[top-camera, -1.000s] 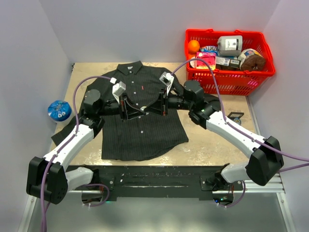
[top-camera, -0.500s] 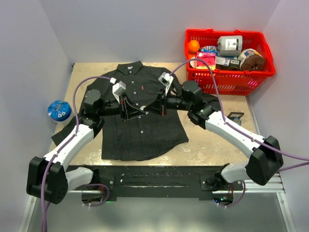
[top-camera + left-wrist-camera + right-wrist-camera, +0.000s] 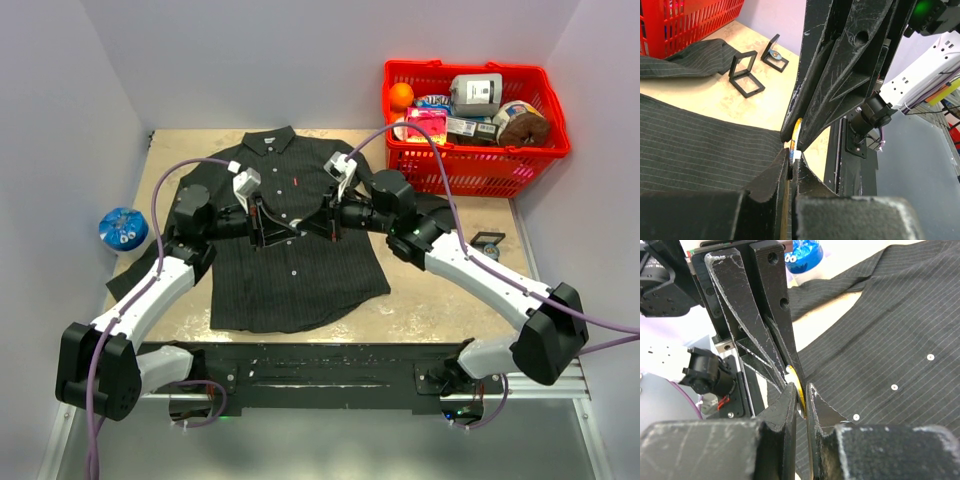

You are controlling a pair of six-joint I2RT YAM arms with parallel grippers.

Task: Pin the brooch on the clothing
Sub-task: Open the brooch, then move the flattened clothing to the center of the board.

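Left claw [image 3: 791, 162], right claw [image 3: 800, 392] pinch brooch [image 3: 795, 376] (above clothing [image 3: 290, 275]).

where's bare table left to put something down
Bare table front right, between the shirt hem and the right arm, and the back left corner, beside the sleeve. Crowded: the basket back right, the boxes near it, and mid-shirt where the left gripper and right gripper meet.

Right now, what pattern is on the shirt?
The shirt is charcoal with thin pale pinstripes, clearest in the right wrist view.

shirt [image 3: 290, 275] on table [image 3: 440, 300], basket [image 3: 470, 172] behind right
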